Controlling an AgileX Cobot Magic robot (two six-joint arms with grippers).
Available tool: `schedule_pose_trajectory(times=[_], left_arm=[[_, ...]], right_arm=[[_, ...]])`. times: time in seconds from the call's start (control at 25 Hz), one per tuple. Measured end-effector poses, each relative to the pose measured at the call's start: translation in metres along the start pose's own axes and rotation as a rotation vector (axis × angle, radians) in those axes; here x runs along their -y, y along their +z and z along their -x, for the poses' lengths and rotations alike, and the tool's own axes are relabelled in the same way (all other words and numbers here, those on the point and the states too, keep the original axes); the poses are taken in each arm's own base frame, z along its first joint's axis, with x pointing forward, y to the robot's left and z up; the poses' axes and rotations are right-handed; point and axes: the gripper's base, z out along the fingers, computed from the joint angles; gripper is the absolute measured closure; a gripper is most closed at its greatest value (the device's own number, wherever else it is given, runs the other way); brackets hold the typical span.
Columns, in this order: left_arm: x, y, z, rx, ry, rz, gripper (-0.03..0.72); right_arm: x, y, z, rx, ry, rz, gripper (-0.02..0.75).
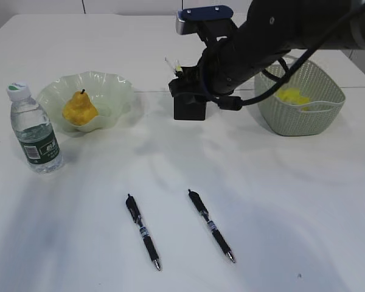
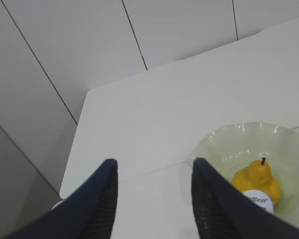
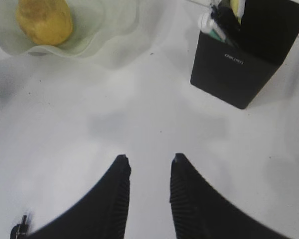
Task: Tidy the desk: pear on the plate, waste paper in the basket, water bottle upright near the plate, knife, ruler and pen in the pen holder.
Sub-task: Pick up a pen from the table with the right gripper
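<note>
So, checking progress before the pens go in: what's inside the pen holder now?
The pen holder shows a white-tipped item and something yellow poking out; everything lower is hidden by its black walls.

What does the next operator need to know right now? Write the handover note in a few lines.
Left gripper: open, empty, raised short of the plate.
Right gripper: fingers apart, empty, above bare desk in front of the pen holder.
Done: pear on the plate; water bottle upright beside it; yellow waste paper in the basket; some items already in the pen holder, not identifiable.
Left: two pens lie on the desk near the front edge; both go in the holder.
</note>
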Motion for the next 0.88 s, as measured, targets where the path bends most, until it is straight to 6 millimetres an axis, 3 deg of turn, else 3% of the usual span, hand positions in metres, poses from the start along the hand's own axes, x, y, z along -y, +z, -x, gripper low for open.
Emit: schedule_pose_trajectory(times=[0.44,0.88], left_arm=[[0.0,0.0,0.0,0.0,0.0,0.0,0.347],[0.0,0.0,0.0,0.0,-0.002,0.0,0.347]], right_arm=[[0.0,0.0,-0.038,-0.142,0.013,0.007,0.527],[-0.012,0.0,-0.056,-0.279,0.035,0.052,0.527]])
